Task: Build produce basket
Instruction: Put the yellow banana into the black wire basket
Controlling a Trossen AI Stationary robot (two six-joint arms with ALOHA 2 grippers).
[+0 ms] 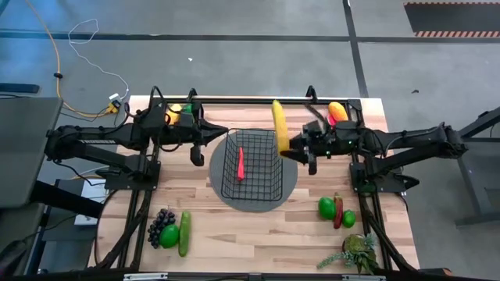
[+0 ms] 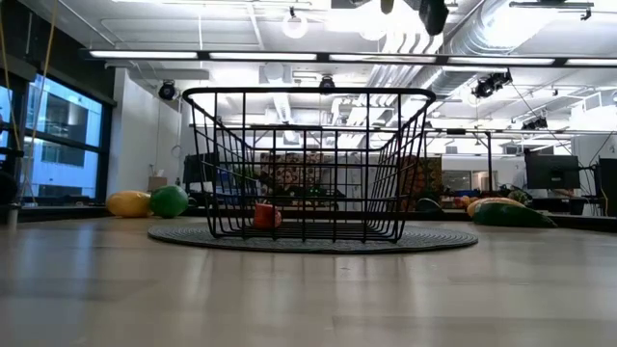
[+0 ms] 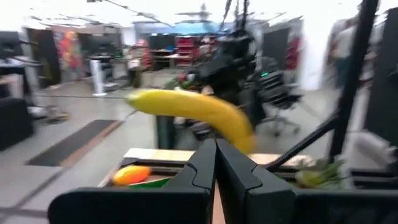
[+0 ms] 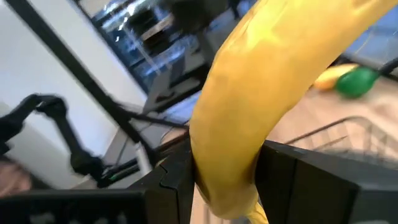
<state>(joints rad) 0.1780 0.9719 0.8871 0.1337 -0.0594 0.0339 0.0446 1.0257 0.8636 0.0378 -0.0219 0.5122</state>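
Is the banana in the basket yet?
Not yet. The right pincer grips the banana above the basket rim.

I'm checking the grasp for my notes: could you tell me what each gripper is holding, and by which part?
The right gripper holds the banana near one end, fingers on either side. The left gripper is shut and holds nothing.

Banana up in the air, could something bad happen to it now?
Maybe. The right pincer pinches the banana only near one end, so the long free part might swing or slip out. It hangs by the basket's right edge, not clearly over the middle, so if dropped now it could hit the wire rim and roll onto the table. A red chili already lies inside; the banana may land on it.
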